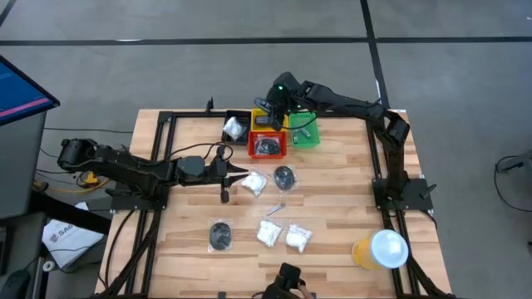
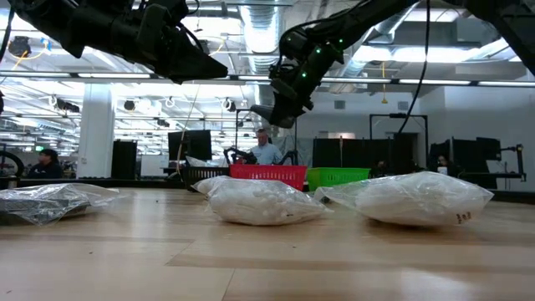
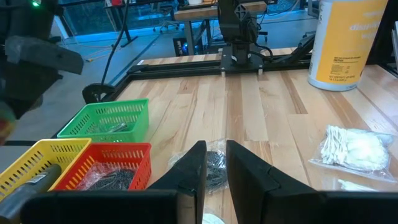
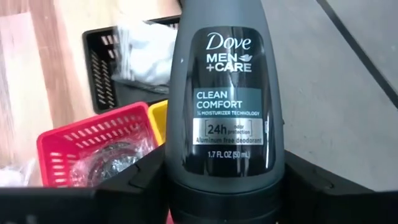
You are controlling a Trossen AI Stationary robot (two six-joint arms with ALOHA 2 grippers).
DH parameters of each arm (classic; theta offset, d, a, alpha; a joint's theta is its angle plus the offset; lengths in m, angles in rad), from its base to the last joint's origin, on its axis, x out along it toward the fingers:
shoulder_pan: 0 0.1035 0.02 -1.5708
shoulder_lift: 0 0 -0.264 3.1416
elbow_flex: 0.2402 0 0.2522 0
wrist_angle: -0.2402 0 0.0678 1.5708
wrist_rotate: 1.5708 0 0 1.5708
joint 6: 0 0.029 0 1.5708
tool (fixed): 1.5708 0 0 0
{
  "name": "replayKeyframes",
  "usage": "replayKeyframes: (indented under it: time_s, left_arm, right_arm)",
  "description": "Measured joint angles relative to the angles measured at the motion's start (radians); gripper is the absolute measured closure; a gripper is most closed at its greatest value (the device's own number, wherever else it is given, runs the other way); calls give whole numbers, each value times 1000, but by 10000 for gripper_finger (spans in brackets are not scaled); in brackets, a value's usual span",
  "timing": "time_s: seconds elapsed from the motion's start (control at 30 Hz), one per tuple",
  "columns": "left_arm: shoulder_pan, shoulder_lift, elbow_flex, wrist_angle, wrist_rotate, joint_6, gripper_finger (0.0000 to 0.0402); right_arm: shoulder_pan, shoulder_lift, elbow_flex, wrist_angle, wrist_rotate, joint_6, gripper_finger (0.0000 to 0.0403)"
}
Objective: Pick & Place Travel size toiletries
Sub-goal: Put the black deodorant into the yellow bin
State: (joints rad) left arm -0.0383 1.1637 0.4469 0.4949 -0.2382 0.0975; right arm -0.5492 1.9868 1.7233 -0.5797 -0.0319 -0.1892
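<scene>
Overhead, right gripper [image 1: 268, 116] hangs above the yellow bin [image 1: 264, 121] at upper centre, red bin [image 1: 268, 145] just below; left gripper [image 1: 239, 177], jaws narrow and empty, sits beside a white packet [image 1: 253, 183] on the counter [image 1: 349, 183]. Right wrist view: jaws clasp a dark deodorant bottle [image 4: 225, 106], long axis upright in frame, over the red, yellow and black bin [image 4: 112, 65], the last holding white packets.

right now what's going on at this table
The right gripper holds a dark deodorant bottle above the yellow bin at the far side of the table. The left gripper hovers over the wood by a white packet. More packets and dark discs lie loose on the table.
</scene>
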Motion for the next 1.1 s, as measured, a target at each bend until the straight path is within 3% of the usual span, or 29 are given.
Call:
replayKeyframes:
  time_s: [0.33,0.53,0.7,0.87,1.1]
  left_arm:
    - [0,0,0,-1,0,-1,347]
    - [0,0,0,0,0,1,347]
    - [0,0,0,0,0,1,347]
    - [0,0,0,0,0,1,347]
    - [0,0,0,0,0,2,347]
  right_arm:
    - [-35,102,-2,48,-23,33,214]
    - [-59,113,0,53,-22,41,188]
    - [-68,126,2,70,-23,59,215]
    - [-73,130,0,61,-28,81,215]
    - [-74,129,0,52,-27,97,180]
